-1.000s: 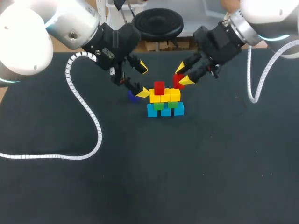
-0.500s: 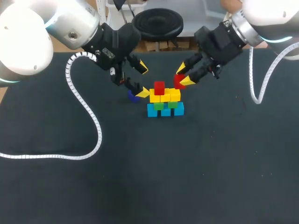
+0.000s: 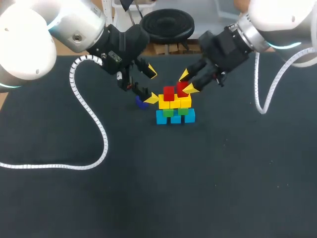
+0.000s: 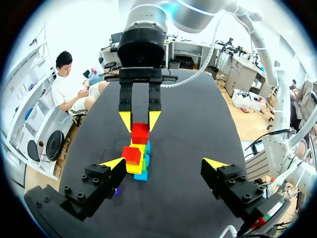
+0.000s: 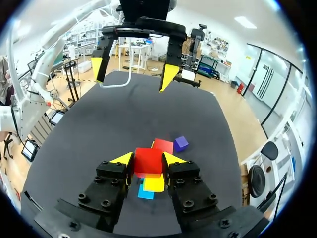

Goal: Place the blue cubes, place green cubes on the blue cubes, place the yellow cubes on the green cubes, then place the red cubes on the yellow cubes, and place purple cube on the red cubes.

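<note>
At the near edge of the table [image 3: 148, 198], wide bare black mat across the whole front. Only the L arm's white coiled cable [image 3: 101, 134] lies on it, on the L side. Plenty of room front and both sides.

Farther in, mid-table, stands the stack:
- 3 blue cubes [image 3: 161, 118] in a row on the mat.
- 2 green cubes [image 3: 168, 113] on them.
- 3 yellow cubes [image 3: 175, 103] on the greens, as far as the head view shows.
- 2 reds: the seated red cube [image 3: 169, 93] sits on the L-mid part of the yellow row. The held red cube [image 3: 182, 89] is just beside it, over the R end. Can't tell if it touches the yellow.
- 1 purple cube [image 3: 142, 102] alone on the mat, just L of the stack, partly hidden by a finger.

The right gripper [image 3: 187, 82] grips the held red cube, one finger on each side; the R wrist view shows this clearly. The left gripper [image 3: 151, 85] is spread wide and holds nothing. Its lower tip is just beside the L end of the yellow row, above the purple cube.

Behind both grippers the table's far edge is near, so there is little room there.
</note>
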Motion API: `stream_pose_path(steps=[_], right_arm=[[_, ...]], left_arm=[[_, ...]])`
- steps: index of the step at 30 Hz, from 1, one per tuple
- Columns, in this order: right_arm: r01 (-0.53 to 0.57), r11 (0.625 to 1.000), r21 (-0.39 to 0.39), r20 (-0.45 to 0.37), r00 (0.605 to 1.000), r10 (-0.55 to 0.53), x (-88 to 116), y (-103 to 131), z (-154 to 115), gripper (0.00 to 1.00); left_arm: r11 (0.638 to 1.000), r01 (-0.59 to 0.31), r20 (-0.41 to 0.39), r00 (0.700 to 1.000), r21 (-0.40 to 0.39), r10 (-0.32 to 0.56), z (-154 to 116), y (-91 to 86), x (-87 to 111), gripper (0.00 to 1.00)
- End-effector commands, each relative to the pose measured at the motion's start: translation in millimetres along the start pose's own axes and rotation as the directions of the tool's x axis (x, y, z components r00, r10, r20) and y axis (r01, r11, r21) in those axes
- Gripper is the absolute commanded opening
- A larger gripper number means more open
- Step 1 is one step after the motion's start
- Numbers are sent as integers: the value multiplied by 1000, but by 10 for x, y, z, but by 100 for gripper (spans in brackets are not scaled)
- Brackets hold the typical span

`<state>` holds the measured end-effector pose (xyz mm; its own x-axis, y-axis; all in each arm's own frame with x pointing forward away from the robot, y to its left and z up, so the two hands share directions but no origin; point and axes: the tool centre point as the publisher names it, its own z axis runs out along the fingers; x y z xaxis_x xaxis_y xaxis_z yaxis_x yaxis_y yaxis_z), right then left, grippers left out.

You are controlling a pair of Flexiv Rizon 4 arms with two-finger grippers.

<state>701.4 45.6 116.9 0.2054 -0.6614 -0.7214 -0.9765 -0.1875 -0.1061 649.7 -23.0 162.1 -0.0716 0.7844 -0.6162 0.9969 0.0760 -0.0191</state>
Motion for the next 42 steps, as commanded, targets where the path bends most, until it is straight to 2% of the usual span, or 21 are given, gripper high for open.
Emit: stream_pose_path(steps=[1, 5, 9, 12, 42], right_arm=[[-11, 1000, -4, -2, 1000, 11, 16, -25, 27, 0], [-33, 999, -6, -2, 999, 33, 53, -4, 30, 0], [-85, 996, 3, 43, 996, 84, 145, -7, 28, 0], [-98, 995, -2, 48, 994, 98, 177, -10, 21, 0], [-84, 995, -47, 35, 996, 86, 204, -195, 165, 0]], left_arm=[[1000, -2, 1, 1000, 2, 2, -5, 9, 5, 100], [1000, -2, 1, 1000, 2, 2, -5, 9, 5, 100], [1000, -2, 1, 1000, 2, 2, -5, 9, 5, 100], [1000, -2, 1, 1000, 2, 2, -5, 9, 5, 100], [1000, -2, 1, 1000, 2, 2, -5, 9, 5, 100]])
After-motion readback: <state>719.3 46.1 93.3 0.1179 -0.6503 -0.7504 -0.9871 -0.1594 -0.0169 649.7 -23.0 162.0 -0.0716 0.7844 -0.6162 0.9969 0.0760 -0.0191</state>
